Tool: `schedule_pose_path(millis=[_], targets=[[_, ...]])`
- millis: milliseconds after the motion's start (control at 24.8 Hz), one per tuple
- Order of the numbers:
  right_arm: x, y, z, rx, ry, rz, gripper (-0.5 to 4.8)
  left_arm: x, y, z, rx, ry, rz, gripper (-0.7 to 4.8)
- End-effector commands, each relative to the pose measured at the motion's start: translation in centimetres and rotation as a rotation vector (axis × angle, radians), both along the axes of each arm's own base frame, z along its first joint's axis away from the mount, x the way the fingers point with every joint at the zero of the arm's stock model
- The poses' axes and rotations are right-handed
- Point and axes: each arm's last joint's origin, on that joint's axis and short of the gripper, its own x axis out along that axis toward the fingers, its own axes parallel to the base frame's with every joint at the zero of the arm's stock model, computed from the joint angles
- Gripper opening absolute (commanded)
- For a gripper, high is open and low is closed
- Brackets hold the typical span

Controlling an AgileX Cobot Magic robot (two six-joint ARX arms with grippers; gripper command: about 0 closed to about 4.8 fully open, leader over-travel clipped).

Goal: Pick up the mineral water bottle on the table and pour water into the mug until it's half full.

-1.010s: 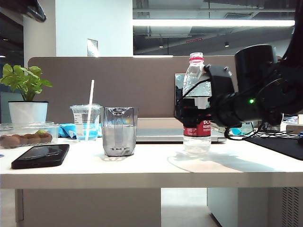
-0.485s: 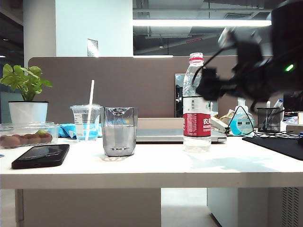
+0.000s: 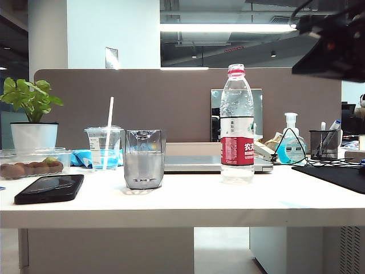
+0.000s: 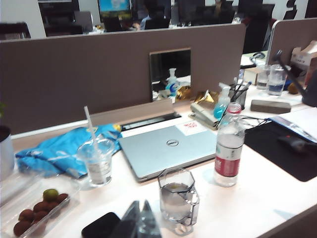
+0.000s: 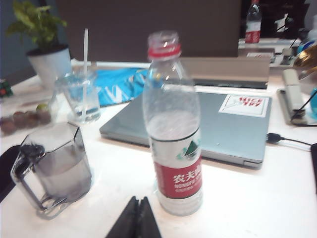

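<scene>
The table [image 3: 188, 200] stretches wide below both claws, and neither claw touches it. On it, a closed silver laptop [image 4: 166, 148] lies beyond the left claw [image 4: 137, 218], behind the bottle and mug. The right claw [image 5: 138, 216] hangs above the table with its two tips pressed together on nothing. The bottle [image 5: 173, 124] stands upright just beyond those tips, uncapped, with water up to about its middle; nothing holds it. The mug [image 5: 54, 166] stands off to one side of the right claw, near the bottle but apart from it, with water in its lower part. The left claw also has its tips together and empty; the mug [image 4: 177, 198] is just beside them and the bottle [image 4: 228, 146] farther off. In the exterior view only a dark part of the right arm [image 3: 333, 43] shows, well to the right of the bottle [image 3: 236, 123].
</scene>
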Motion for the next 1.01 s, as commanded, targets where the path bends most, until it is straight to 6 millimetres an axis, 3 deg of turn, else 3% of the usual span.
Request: schedule_pose_path(millis=[40,323,404,565,727,888,1010], targets=[[-0.2,-0.1,0.3,0.008,-0.002,0.000,-0.01,0.0,0.0,0.2,-0.003,-0.008,-0.002,-0.04],[-0.1,-0.1,0.2,0.001,0.005,-0.021,-0.01,0.0,0.0,0.2,-0.003,-0.008,-0.002,-0.04],[-0.7,-0.8,0.4,-0.011,0.017,-0.151,-0.01,0.0,0.0,0.2,-0.003,-0.008,-0.002,-0.04],[-3.9,-3.4,1.0,-0.180,0.063,-0.260,-0.01,0.0,0.0,0.2,-0.003,-0.008,-0.002,-0.04],[-6.0,-5.6,1.7,-0.129,-0.054,-0.406,-0.01,0.0,0.0,0.2,-0.003,-0.008,-0.002,-0.04],[-7.6,-7.2,0.2,-0.094,-0.130,-0.507,-0.01,0.1,0.0,0.1,-0.003,-0.007,0.006,-0.04],[-7.8,-7.8,-2.1,-0.101,-0.116,-0.569,0.00,0.0,-0.1,0.1,-0.003,-0.008,-0.013,-0.04]])
